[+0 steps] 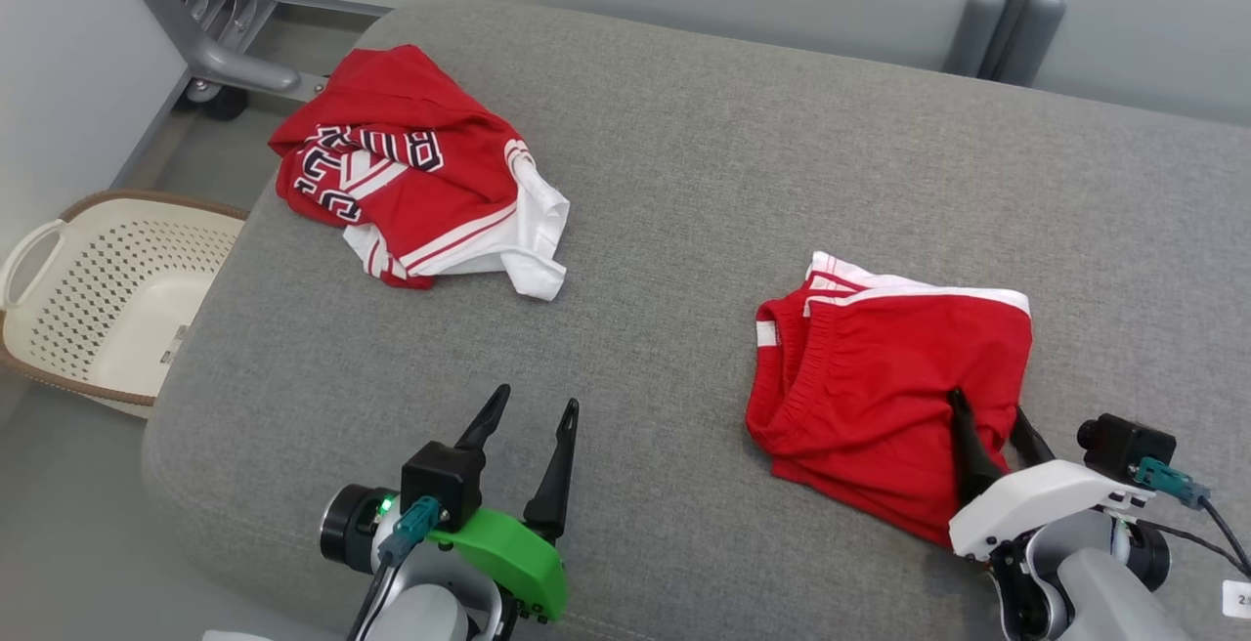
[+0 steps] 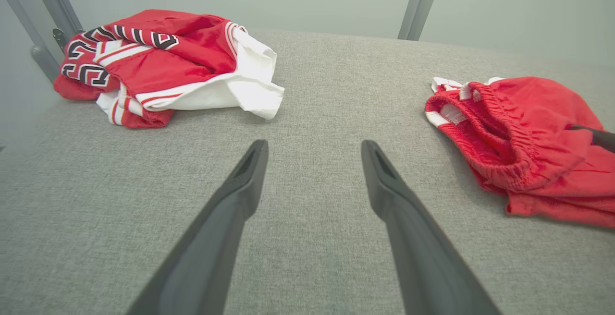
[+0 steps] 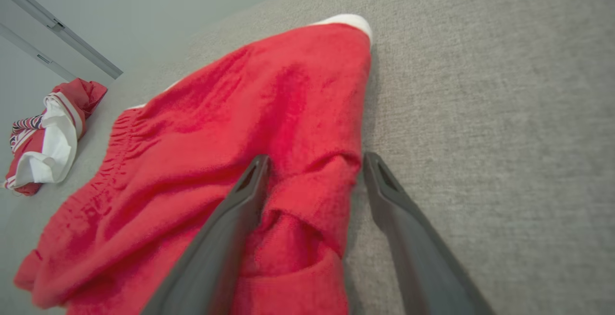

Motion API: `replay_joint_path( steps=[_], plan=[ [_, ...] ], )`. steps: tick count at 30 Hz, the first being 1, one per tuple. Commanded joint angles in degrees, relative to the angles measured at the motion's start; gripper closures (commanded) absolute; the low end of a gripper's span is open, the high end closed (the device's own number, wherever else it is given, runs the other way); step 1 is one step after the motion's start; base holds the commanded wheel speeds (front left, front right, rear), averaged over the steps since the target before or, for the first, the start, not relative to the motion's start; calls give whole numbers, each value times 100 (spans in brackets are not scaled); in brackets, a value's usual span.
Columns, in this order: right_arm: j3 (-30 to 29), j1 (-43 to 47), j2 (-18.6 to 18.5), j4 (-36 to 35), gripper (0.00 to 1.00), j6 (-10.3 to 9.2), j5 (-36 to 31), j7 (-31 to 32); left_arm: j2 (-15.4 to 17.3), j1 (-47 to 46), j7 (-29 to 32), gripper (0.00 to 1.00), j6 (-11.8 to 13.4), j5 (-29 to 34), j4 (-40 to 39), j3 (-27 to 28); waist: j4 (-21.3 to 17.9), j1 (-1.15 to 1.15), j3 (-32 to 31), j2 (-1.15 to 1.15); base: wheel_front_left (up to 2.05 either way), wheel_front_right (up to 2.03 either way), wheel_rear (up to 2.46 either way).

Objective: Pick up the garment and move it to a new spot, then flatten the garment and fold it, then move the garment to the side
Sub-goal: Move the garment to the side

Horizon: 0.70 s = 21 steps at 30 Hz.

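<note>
Right claw (image 1: 987, 405) spread wide, fingers astride a raised fold at the red shorts' (image 1: 880, 367) near edge. Left claw (image 1: 537, 397) spread and empty, well left of the shorts.

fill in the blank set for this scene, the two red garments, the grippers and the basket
1. The right gripper sits at the edge of the red shorts with its jaws ____.
2. The crumpled jersey is red and ____ with black lettering.
3. The left gripper is over bare ____ padding, touching no garment.
4. The perforated basket stands off the padding on the robot's ____ side.

Missing words: open; white; grey; left
</note>
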Motion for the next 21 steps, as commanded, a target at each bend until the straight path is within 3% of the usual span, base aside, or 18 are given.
replay_joint_path(
  steps=[1,2,3,12,17,21],
  plan=[
    [59,-71,53,60,20,0,-37,-12,15,-14,7,0,22,33,-10,20,66,0,8,0,0,0,0],
    [78,-102,67,56,84,0,-33,-12,15,-13,7,0,21,41,-12,29,77,0,8,0,0,0,0],
    [118,-118,65,41,100,0,-43,-11,15,-13,7,0,20,51,-19,39,81,0,5,0,0,0,0],
    [13,-201,-57,-252,100,0,-226,-13,15,42,7,0,25,169,-151,133,-288,0,-72,0,0,0,0],
    [-85,-224,-89,-295,100,0,-307,-14,15,21,7,0,-7,267,-249,201,-848,0,-104,0,0,0,0],
    [-115,-279,-88,-303,100,0,-358,-14,16,-115,7,0,-51,408,-310,267,-1557,0,-73,0,0,0,0]
  ],
)
